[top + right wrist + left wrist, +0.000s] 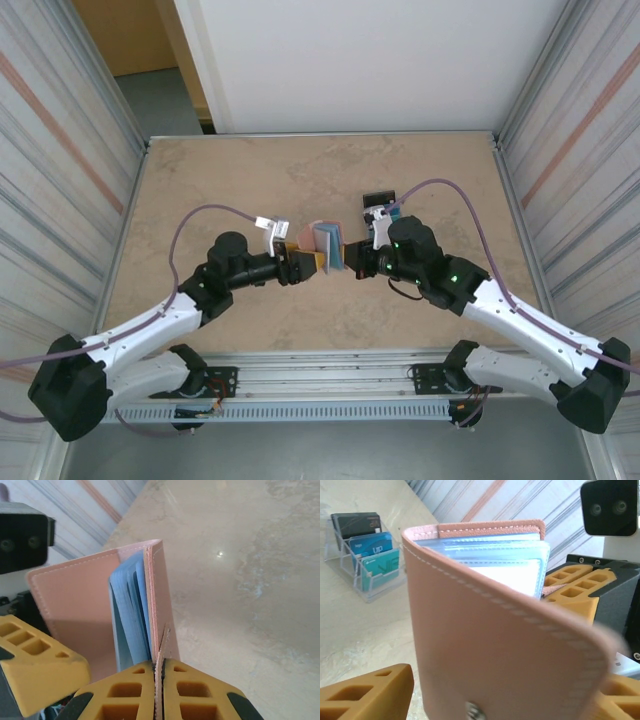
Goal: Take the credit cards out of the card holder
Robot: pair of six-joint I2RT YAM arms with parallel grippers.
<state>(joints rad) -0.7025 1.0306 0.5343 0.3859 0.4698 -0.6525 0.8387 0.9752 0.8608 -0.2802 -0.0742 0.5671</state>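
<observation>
Fingers of the left gripper stand wide in the left wrist view, one on each side of the card holder. Whether they press on its cover cannot be told. One snap stud shows on the pinkish cover. The clear stand on the table is close enough here for a count: three credit cards, one dark, one blue and one teal, upright in stepped slots. The right gripper's orange fingers sit behind the holder, their grip hidden.

Right wrist view: that grip is plain. The right gripper has both fingers closed narrow on a thin leather flap of the card holder. Light-blue inner panels fan out between the two covers; their number is unclear.

Top external view: two arms meet at mid-table, with the one card holder part open between the two grippers. One stand sits just behind the right gripper, its cards too small to count.
</observation>
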